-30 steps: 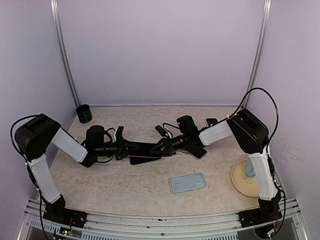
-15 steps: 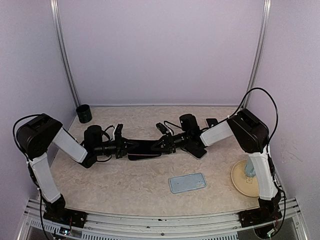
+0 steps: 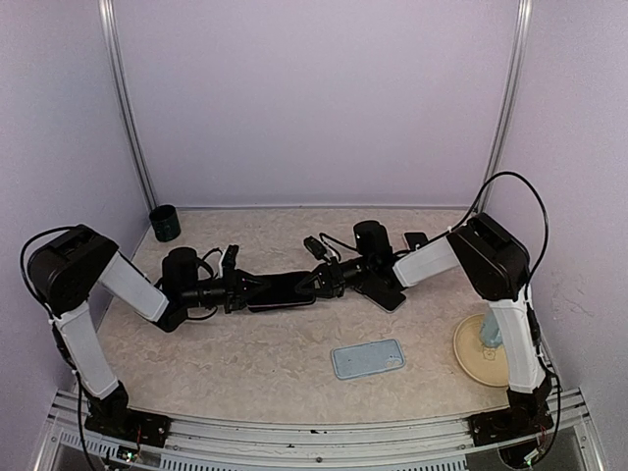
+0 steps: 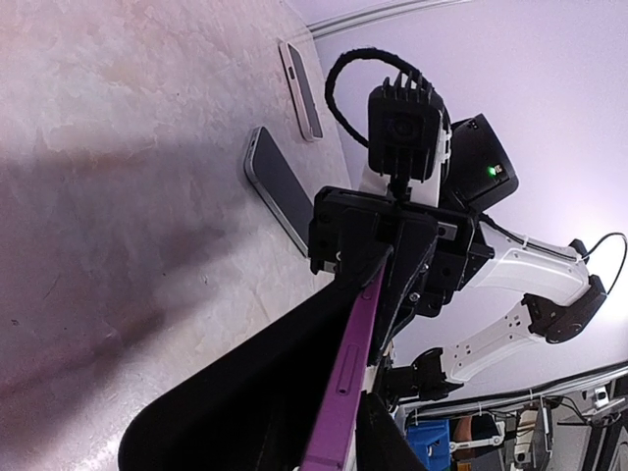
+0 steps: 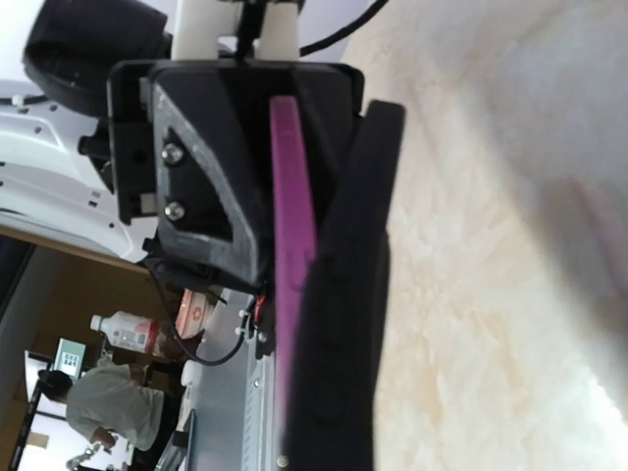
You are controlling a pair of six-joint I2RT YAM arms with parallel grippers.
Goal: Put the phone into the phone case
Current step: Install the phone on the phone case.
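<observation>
A purple-edged phone [image 3: 285, 290] with a dark face is held above the table middle between both grippers. My left gripper [image 3: 257, 290] is opening at its left end and my right gripper [image 3: 312, 285] is shut on its right end. The left wrist view shows the phone's purple edge [image 4: 353, 363] running between my left gripper's [image 4: 365, 319] black fingers toward the right gripper. The right wrist view shows the same edge [image 5: 292, 245] in my right gripper [image 5: 299, 334]. The light blue phone case [image 3: 367, 358] lies flat near the front, apart from both grippers.
A dark flat slab [image 3: 385, 292] lies under the right arm; it also shows in the left wrist view [image 4: 280, 186]. A small dark object [image 3: 415, 238] lies behind it. A dark cup [image 3: 164, 223] stands back left. A beige plate [image 3: 471, 358] with a pale blue item is front right.
Both grippers, with the phone between them, have risen a little.
</observation>
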